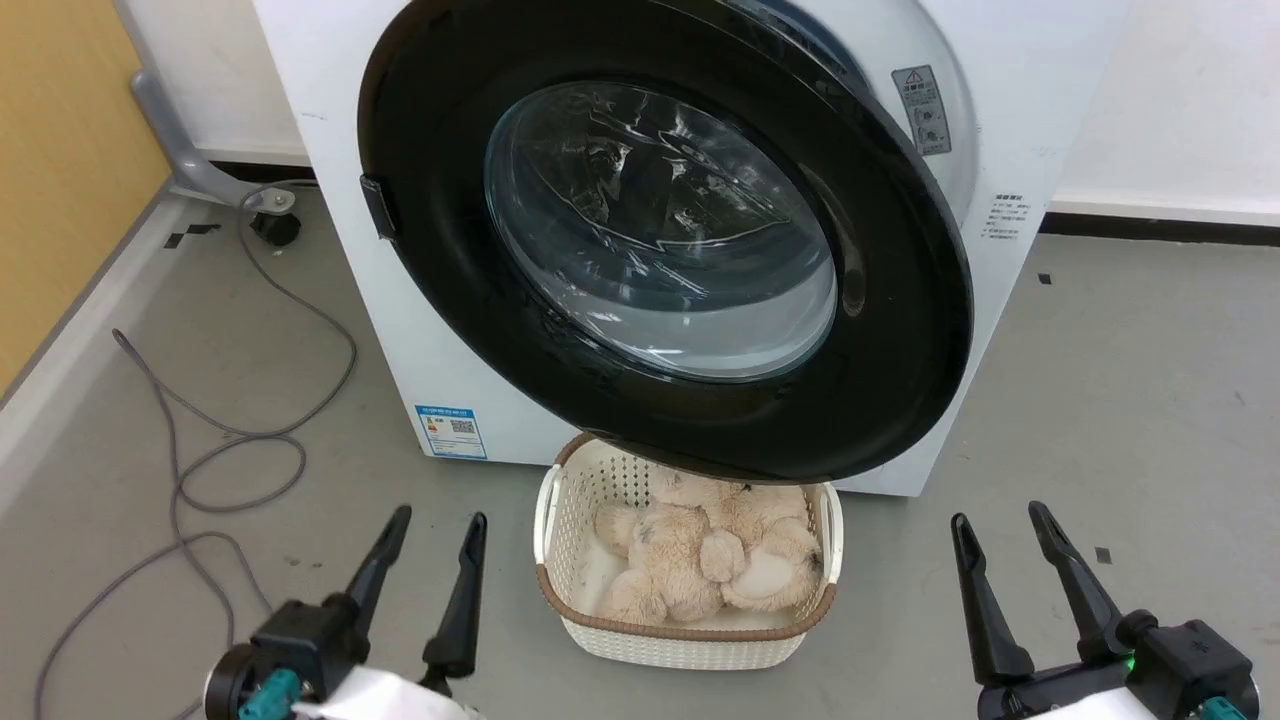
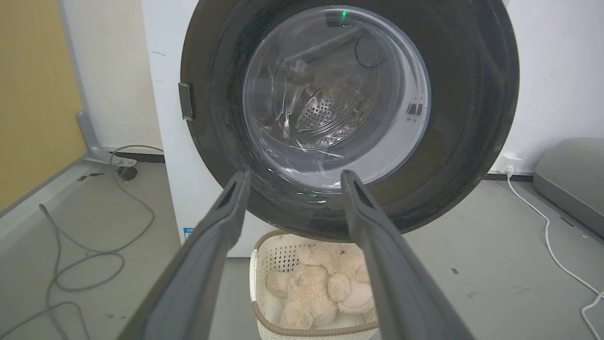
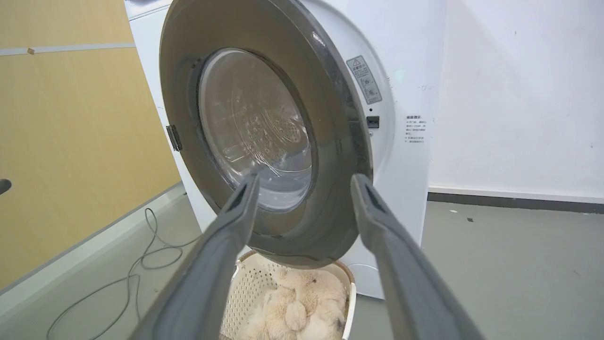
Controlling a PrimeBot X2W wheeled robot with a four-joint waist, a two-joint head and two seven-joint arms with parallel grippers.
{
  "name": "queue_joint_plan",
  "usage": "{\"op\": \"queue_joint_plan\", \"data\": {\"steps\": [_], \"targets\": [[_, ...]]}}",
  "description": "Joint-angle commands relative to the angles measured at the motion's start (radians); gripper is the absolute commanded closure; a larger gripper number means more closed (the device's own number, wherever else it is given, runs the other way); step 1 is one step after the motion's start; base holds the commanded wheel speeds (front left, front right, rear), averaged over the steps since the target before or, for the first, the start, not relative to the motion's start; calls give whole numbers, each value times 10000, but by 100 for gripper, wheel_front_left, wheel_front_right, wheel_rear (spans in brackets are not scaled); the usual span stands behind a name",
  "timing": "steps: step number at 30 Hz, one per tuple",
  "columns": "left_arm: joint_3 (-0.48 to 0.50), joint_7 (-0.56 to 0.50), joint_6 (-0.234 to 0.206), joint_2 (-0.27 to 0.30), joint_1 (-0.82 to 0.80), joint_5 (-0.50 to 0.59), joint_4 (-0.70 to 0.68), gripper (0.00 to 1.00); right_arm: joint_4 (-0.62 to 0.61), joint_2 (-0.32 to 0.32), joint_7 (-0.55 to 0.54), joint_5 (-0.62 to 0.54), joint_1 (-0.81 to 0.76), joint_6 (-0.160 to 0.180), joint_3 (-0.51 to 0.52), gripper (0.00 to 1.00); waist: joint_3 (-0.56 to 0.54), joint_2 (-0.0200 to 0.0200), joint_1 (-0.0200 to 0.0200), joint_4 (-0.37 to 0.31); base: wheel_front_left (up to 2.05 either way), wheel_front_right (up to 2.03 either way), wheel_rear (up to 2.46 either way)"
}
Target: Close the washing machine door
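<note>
Head view: the washing machine door [image 1: 665, 240], a black-rimmed disc with a bulging glass window, stands partly open. It is hinged on the left side of the white washing machine [image 1: 400, 380] and swung out above a white woven basket [image 1: 680, 650], which sits on the grey floor [image 1: 1100, 420] just in front of the machine. A heap of cream plush toys [image 1: 700, 560] lies in the basket. Both grippers hang low in front, apart from the door and touching nothing. The left gripper [image 1: 440, 515] is at lower left and the right gripper [image 1: 1000, 512] at lower right, each with its two dark fingers spread apart and empty. Right wrist view shows the door's free edge standing clear of the machine's front, beside a warning sticker [image 3: 363, 79]. A grey cable [image 1: 200, 470] loops across the floor to the machine's left.
</note>
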State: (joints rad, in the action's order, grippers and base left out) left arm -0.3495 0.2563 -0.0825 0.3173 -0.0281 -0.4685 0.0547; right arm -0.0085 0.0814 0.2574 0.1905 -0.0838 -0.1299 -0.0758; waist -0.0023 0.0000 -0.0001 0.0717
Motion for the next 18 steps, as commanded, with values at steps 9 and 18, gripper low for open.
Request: {"op": "queue_joint_plan", "data": {"steps": [9, 18], "targets": [[340, 54, 94, -673, 662, 936, 126, 0, 173, 1, 16, 31, -143, -8, 24, 0, 124, 0, 1, 100, 0, 0, 0], [712, 54, 411, -1076, 404, 1370, 25, 0, 101, 484, -241, 87, 426, -8, -658, 100, 870, 0, 1, 370, 0, 0, 0]]}}
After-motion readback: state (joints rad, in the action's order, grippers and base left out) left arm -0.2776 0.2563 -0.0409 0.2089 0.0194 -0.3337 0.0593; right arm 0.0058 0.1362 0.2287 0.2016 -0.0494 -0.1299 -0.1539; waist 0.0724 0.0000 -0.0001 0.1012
